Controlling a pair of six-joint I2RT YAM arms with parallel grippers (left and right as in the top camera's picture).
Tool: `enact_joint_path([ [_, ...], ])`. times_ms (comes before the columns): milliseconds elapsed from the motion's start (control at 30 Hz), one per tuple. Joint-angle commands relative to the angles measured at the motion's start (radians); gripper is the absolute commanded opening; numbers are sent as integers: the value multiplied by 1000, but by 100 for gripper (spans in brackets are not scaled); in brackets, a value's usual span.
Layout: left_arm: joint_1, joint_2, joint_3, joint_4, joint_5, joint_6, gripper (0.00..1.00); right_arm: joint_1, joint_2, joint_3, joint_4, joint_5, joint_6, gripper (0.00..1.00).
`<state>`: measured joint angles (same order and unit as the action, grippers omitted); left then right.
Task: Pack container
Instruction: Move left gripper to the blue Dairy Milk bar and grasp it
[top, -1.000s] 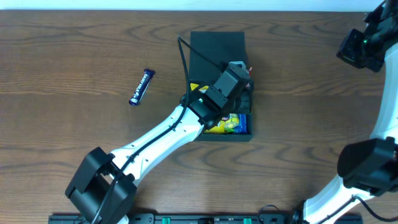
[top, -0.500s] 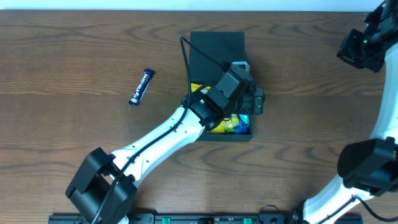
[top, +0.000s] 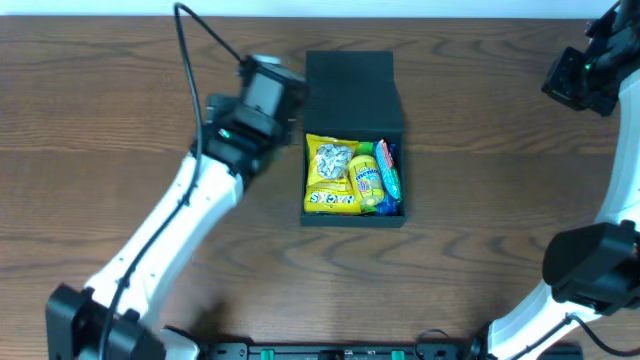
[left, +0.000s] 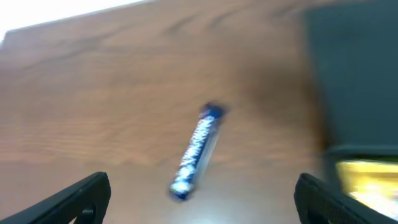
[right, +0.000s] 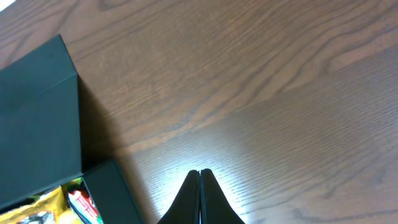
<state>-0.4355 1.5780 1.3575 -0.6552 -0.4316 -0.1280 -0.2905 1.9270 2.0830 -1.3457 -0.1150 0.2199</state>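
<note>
The table (top: 480, 200) is grained brown wood with a soft sheen. The box (top: 350, 78) looks matt card. Packets (top: 332, 172) and bar (left: 196, 151) wear glossy wrappers.

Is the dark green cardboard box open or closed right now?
Open. The dark teal-green square cardboard box has its flap lid folded back, and yellow snack packets show inside.

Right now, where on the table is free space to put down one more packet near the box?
The widest bare patch of table lies between the container and the right arm. The strip on its near side is also free. Left of it is crowded: the left arm hovers over a blue bar.
</note>
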Motion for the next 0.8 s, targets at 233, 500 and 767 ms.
enact_joint_path([
  [233, 253, 217, -3, -47, 271, 160, 92, -5, 3, 4, -2, 3, 11, 2],
  [500, 270, 332, -3, -43, 302, 211, 90, -3, 3, 4, -4, 3, 11, 1],
  [767, 299, 401, -3, -43, 389, 226, 73, -3, 3, 4, -4, 3, 11, 2],
])
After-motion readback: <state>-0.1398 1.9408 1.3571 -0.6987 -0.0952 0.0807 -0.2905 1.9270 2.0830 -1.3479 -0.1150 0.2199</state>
